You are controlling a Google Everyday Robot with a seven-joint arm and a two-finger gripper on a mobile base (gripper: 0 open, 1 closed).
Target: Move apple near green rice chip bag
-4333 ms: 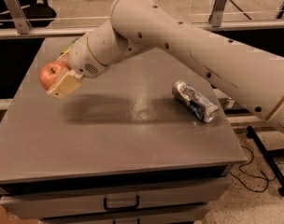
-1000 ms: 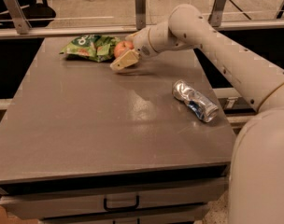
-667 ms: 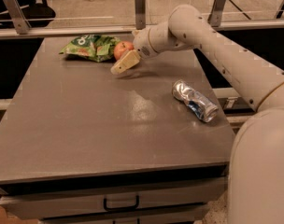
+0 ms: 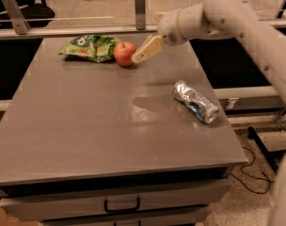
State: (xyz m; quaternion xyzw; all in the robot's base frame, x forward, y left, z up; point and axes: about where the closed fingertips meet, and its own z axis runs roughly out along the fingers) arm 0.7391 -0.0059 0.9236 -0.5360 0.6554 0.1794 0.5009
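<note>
One apple (image 4: 124, 53) rests on the grey surface (image 4: 86, 126) at its far side, touching the right edge of the green rice chip bag (image 4: 90, 47), which lies flat to its left. The gripper (image 4: 137, 56) reaches in from the right, angled down, with its cream tip just beside the apple's right flank. The apple sits left of that tip, and the jaws are released. A dented silver-and-blue can (image 4: 195, 101) lies well apart, toward the right edge.

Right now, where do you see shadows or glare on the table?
Camera view: a soft shadow lies on the table beside the can, which glints; the claw hangs beside the apple, next to the bag.
</note>
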